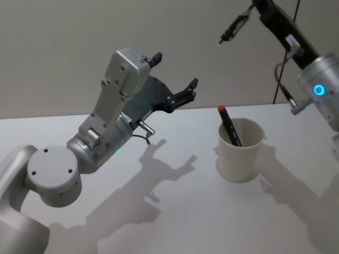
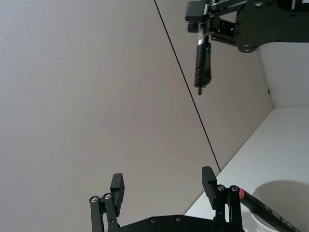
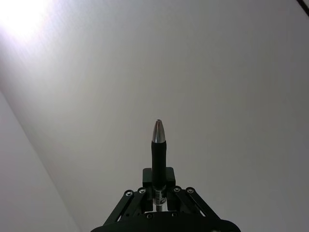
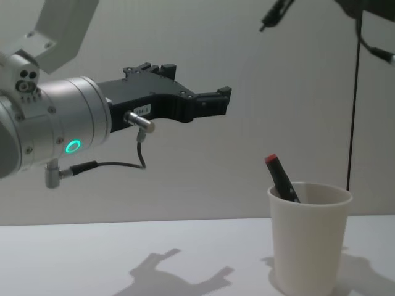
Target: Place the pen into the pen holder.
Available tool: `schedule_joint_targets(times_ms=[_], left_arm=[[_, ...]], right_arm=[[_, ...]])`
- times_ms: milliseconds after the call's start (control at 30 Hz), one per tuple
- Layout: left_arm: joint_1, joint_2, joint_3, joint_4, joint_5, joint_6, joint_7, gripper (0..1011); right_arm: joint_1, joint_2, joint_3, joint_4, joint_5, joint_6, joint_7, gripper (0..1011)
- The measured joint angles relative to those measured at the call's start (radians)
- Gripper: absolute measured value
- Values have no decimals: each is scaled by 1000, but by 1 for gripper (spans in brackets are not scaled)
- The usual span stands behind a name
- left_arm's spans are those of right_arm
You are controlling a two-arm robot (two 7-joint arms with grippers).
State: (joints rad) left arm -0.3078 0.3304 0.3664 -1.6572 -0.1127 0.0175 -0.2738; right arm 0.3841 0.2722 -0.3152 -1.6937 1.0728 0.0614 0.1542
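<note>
The white paper cup that serves as the pen holder stands upright on the white surface, and it is the reference for everything else here. One red-capped black pen already leans inside it, its red end poking above the rim on the side toward the left arm, resting against the cup wall because the cup is shorter than the pen.

A second pen, black with a silver tip, is held high above the cup and slightly toward the far wall. The right gripper has its fingers clamped around the pen's middle, so the silver tip projects freely above them. Holding it by the middle leaves the rear length clear to enter the cup's mouth first. In the head view the pen slants downward, rear end lowest, which suits a descent toward the opening, though it is not yet over the rim's centre as far as can be judged.

The left gripper hovers in the air well to the left of the cup, above rim level, its fingers spread apart and holding nothing. It looks idle, kept clear of the right arm's path.
</note>
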Motion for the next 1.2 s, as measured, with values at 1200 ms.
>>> schedule_joint_targets(times_ms=[1200], left_arm=[[0, 0, 0, 0, 0, 0, 0, 1001]], right_arm=[[-255, 234, -8, -114, -453, -47, -87, 131]])
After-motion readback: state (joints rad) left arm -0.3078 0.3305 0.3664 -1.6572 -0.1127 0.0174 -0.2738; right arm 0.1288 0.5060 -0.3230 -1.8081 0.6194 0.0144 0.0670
